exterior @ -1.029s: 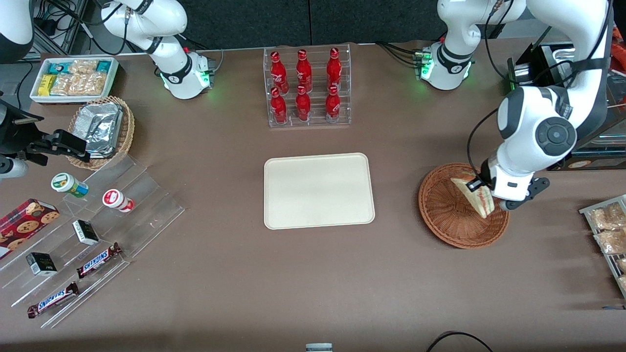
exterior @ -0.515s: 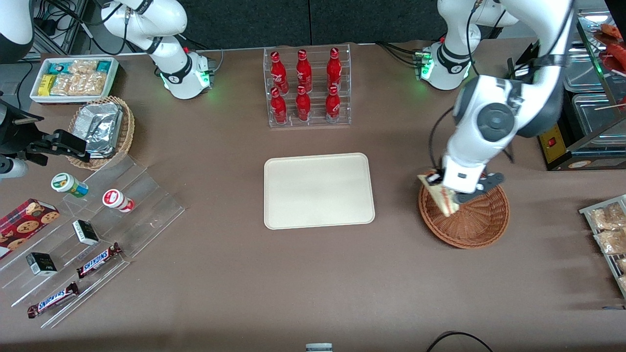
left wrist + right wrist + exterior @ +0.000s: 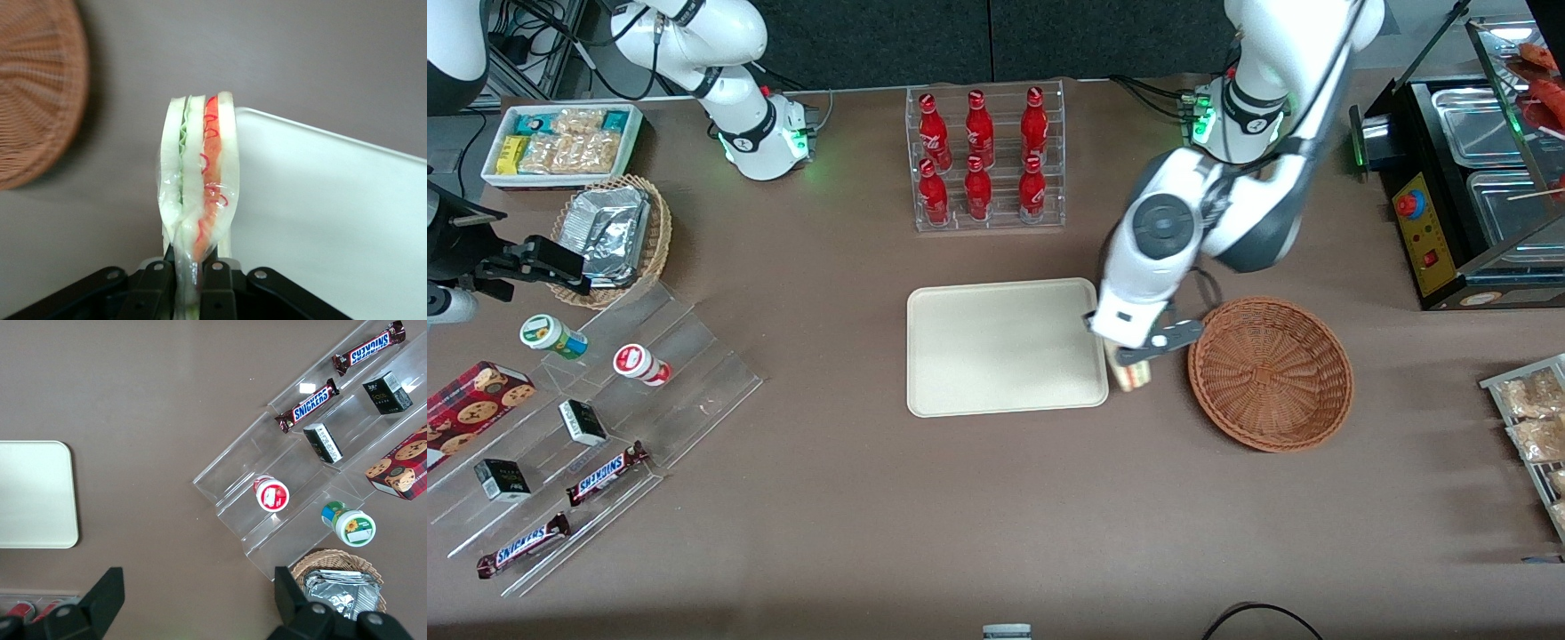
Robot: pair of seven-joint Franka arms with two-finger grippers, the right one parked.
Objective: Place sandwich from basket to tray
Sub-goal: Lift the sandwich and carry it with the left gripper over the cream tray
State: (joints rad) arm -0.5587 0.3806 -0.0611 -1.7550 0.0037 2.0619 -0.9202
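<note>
- Claw (image 3: 1129,356) (image 3: 190,267) hangs in the air over the gap between tray and basket, its jaws closed narrow on the sandwich.
- Sandwich (image 3: 1129,375) (image 3: 198,180) is clamped between the fingers (image 3: 155,283) by one end, held up off the table and wrapped in clear film; its cut edge shows green filling on one side and red on the other.
- Tray (image 3: 1005,347) (image 3: 333,220) lies just beside the claw toward the parked arm's end, with its edge almost under the sandwich; its cream surface carries nothing.
- Basket (image 3: 1270,373) (image 3: 37,93) sits near the claw toward the working arm's end, apart from it, with only bare wicker showing inside.
- Rack of red bottles (image 3: 984,158) stands farther from the front camera than the claw, past the tray.
- Clear stepped stand (image 3: 596,427) (image 3: 320,453) with candy bars and small jars lies well away from the claw, at the parked arm's end.
</note>
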